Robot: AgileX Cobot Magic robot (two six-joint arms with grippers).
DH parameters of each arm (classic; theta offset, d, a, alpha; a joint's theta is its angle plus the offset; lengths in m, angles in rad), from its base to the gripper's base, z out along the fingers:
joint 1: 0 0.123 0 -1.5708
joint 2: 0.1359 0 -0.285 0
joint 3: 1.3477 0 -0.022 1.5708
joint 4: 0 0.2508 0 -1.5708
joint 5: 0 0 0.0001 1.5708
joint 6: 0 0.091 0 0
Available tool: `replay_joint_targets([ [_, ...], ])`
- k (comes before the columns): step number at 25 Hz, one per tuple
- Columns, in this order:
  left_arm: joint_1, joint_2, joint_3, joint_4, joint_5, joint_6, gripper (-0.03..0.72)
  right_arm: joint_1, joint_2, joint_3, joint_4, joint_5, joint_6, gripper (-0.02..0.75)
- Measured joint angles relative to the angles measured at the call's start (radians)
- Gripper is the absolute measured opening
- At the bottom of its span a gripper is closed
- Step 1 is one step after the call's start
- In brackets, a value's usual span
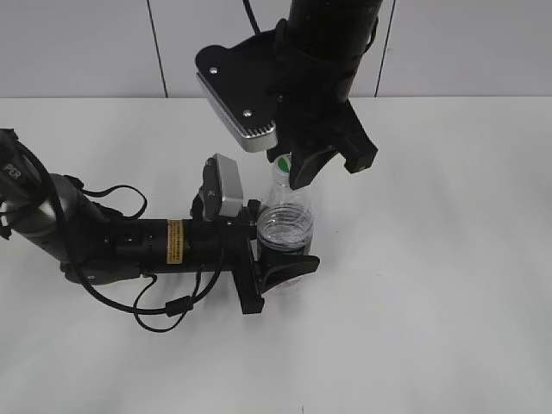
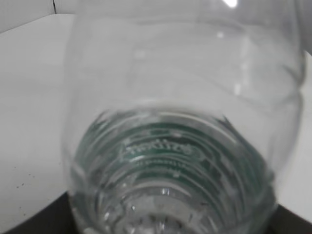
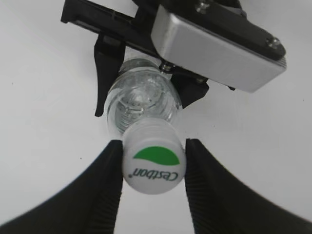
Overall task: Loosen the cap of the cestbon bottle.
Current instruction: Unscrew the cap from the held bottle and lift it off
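Note:
The cestbon bottle (image 1: 285,226) stands upright on the white table, clear, with a dark green label band. My left gripper (image 1: 278,259) comes in from the left and is shut on its lower body. In the left wrist view the bottle (image 2: 180,97) fills the frame, and only the gripper's dark corners show at the bottom. The white cap (image 3: 154,161), marked with a green half-disc, sits on the neck (image 3: 141,105). My right gripper (image 3: 153,146) comes down from above and its two black fingers press the cap's sides. The cap (image 1: 281,161) shows partly behind the right gripper (image 1: 302,177).
The white table (image 1: 448,285) spreads on all sides of the bottle. The left arm and its loose cables (image 1: 155,302) lie across the left side. The right arm's silver camera block (image 1: 237,108) hangs above the bottle. A grey wall runs along the back.

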Motion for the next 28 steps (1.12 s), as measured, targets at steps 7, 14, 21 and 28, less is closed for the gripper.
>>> replay_joint_targets([
  [7, 0.0, 0.0, 0.0, 0.004, 0.0, -0.006, 0.412, 0.0, 0.0, 0.0, 0.034, 0.0, 0.237, 0.516],
  [14, 0.0, 0.0, 0.0, 0.004, 0.0, -0.006, 0.412, 0.0, -0.035, 0.001, 0.035, 0.0, 0.543, 0.543],
  [21, 0.0, 0.0, 0.0, 0.004, 0.0, -0.006, 0.412, 0.0, -0.127, -0.009, 0.015, 0.0, 1.14, 0.543],
  [28, 0.0, 0.0, 0.0, 0.004, 0.0, -0.006, 0.412, 0.0, -0.139, -0.01, 0.003, 0.001, 1.545, 0.543],
])
